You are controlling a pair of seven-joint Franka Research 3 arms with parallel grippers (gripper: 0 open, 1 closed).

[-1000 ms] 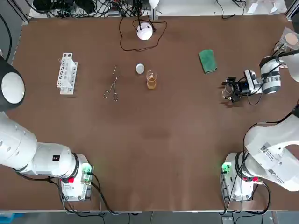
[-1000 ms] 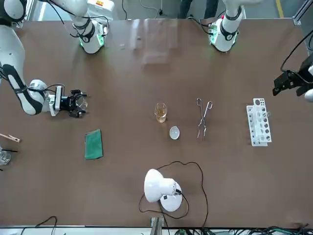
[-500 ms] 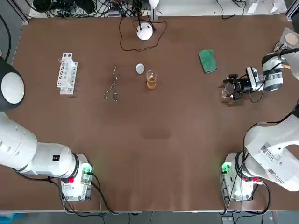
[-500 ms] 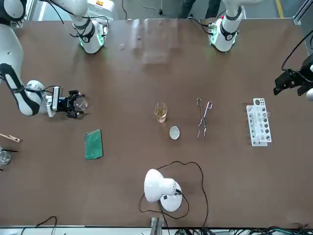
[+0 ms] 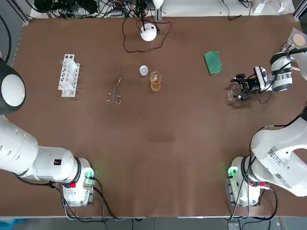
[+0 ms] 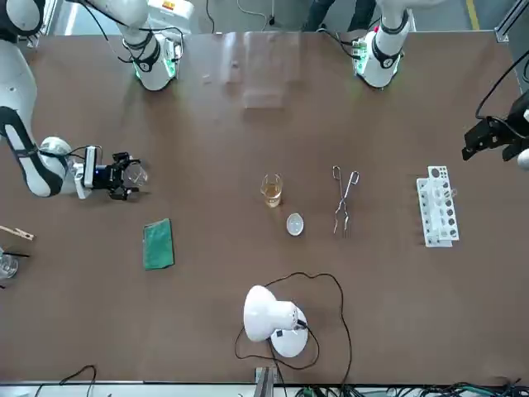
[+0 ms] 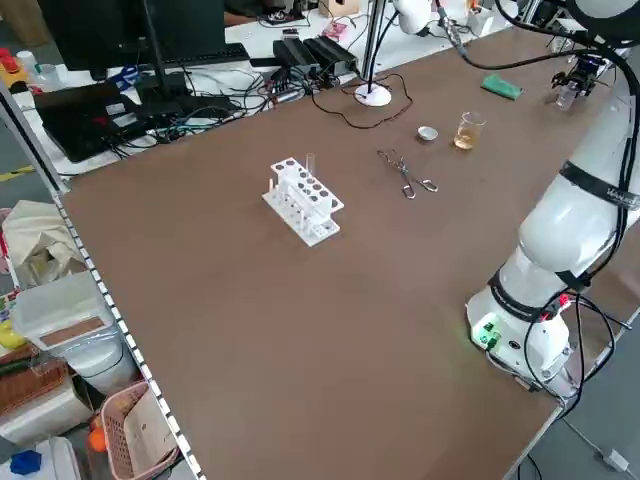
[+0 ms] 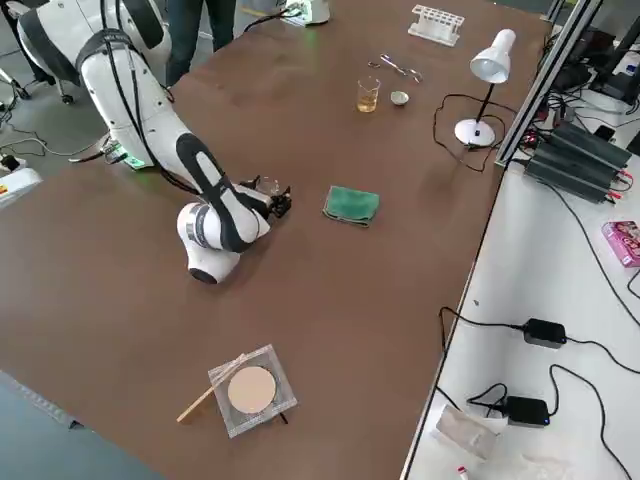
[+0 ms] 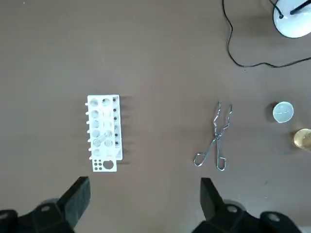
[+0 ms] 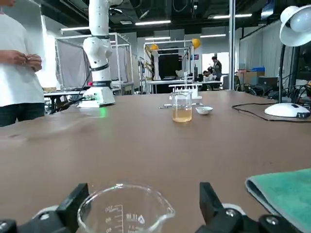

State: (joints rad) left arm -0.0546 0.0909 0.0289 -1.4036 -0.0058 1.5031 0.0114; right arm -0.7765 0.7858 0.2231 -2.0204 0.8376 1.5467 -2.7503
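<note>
Right gripper [image 5: 241, 86]: low over the bench [image 5: 182, 143], its fingers [image 10: 74, 200] spread wide and clasping nothing.
Empty beaker [image 10: 124, 208]: upright between those fingers, its rim about level with their tips; one finger looked close to the glass and the other stood clear of it.
Handling: probably light, rigid, smooth and breakable. Thin glass would likely slip under a weak squeeze and crack under a hard one.
Hold: best across the round wall just below the rim, away from the pouring lip.
Green cloth [image 10: 286, 190]: flat just beside the fingers.
Filled beaker [image 10: 182, 108]: well beyond them, holding amber liquid.
Left gripper [image 9: 143, 196]: fingers apart, empty, high above the tube rack [image 9: 103, 133].
</note>
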